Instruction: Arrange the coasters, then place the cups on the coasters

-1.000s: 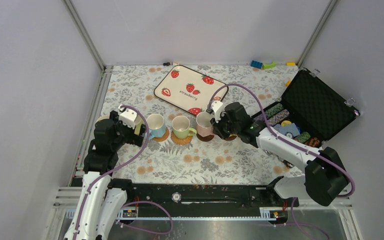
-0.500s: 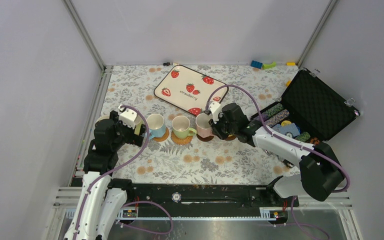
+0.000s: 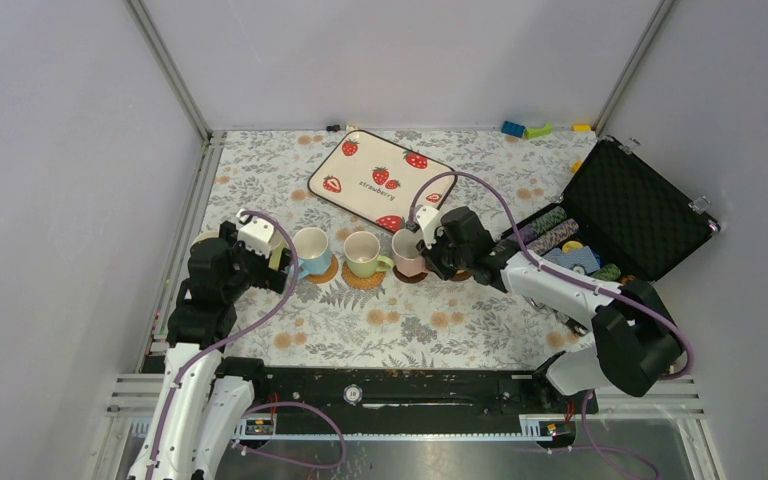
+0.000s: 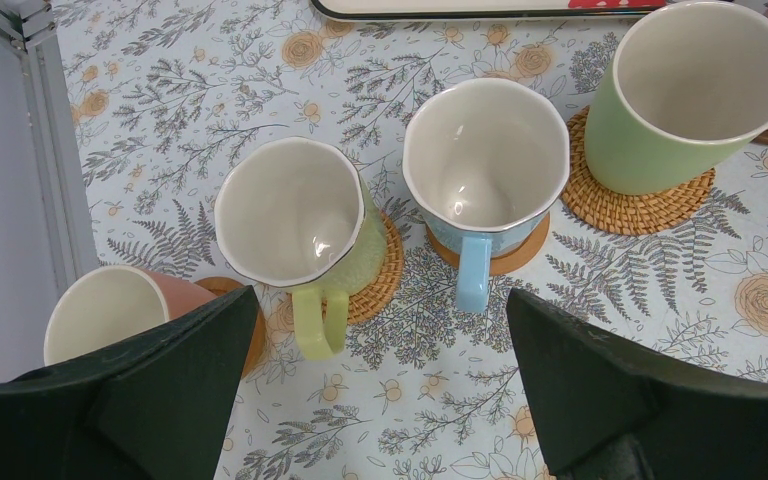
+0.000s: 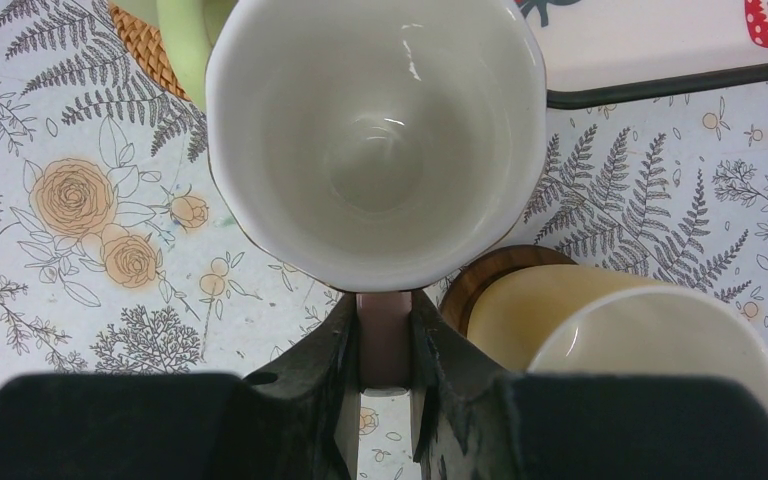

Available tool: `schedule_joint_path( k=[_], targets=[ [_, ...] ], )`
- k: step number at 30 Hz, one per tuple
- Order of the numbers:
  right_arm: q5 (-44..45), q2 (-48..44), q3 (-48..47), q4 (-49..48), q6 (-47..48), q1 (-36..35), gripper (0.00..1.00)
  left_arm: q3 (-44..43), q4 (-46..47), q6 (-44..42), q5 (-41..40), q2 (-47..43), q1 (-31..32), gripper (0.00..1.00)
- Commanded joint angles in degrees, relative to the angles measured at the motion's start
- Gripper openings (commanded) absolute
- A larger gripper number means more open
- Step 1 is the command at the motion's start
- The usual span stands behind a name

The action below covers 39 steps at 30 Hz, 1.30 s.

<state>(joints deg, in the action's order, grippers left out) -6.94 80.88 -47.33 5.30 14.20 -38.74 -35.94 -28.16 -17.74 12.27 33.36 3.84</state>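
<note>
1. Right gripper [image 5: 384, 350] is clamping the handle [image 5: 384, 305] of the pink mug [image 5: 375, 140]. Judgement: gripping by the handle is keeping the mug upright and the fingers clear of its neighbours.
2. The pink mug is sitting over a dark brown coaster [image 3: 410, 274], between the green mug [image 3: 362, 255] and the yellow mug [image 5: 650, 350], which is crowding it on the right. I cannot tell whether it is fully seated.
3. Left gripper [image 4: 380, 295] is hanging wide open and empty above the left end of the row, probably parked clear while the right arm is working.
4. The pink mug is showing a glossy white inside, a slightly wavy rim and a flat, dusty-pink handle.
</note>
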Motion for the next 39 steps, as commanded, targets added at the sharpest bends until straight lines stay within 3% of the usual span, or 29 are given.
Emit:
schedule_joint_path(
  k=[1, 3, 7, 8, 11, 12, 22, 28, 35, 39],
  targets=[
    [0.05, 0.06, -1.74, -3.64, 0.97, -0.58, 0.0, 0.44, 2.6, 0.07, 0.74, -0.14, -0.23, 0.99],
    [0.11, 0.12, -1.83, -3.59, 1.19, -0.6, 0.06, 0.44, 2.59, 0.07, 0.68, -0.14, -0.24, 0.99],
    [-0.81, -0.63, -2.22, -2.41, 2.45, -0.59, 0.34, 0.53, 2.62, -0.01, 0.68, -0.19, -0.24, 0.99],
    [-1.2, -1.0, -2.36, -1.86, 2.95, -0.55, 0.45, 0.6, 2.67, -0.02, 0.77, -0.15, -0.23, 0.99],
    [-2.54, -2.69, -3.37, 0.89, 4.93, -0.51, 0.95, 0.66, 2.71, -0.1, 0.74, -0.17, -0.3, 0.99],
    [-2.52, -3.43, -3.69, 1.21, 5.28, -0.59, 0.99, 0.65, 2.67, -0.08, 0.74, -0.27, -0.24, 0.99],
    [1.81, -13.32, -8.91, 7.66, 8.35, -0.53, 1.0, 0.39, 2.55, -0.02, 1.29, 0.08, -0.28, 0.99],
    [15.67, -21.48, -11.99, 7.25, 5.24, -0.5, 1.0, 0.02, 2.11, 0.14, 1.47, 0.08, -0.24, 0.99],
    [26.52, -41.08, -5.35, 1.5, 12.55, -0.46, 1.0, -0.3, 1.67, -0.19, 0.44, -1.0, -0.24, 0.99],
    [30.46, -50.28, 0.75, 1.59, 13.63, -0.51, 1.0, -5.2, -3.01, -1.93, -1.99, -2.08, -0.25, 0.99]
  ],
)
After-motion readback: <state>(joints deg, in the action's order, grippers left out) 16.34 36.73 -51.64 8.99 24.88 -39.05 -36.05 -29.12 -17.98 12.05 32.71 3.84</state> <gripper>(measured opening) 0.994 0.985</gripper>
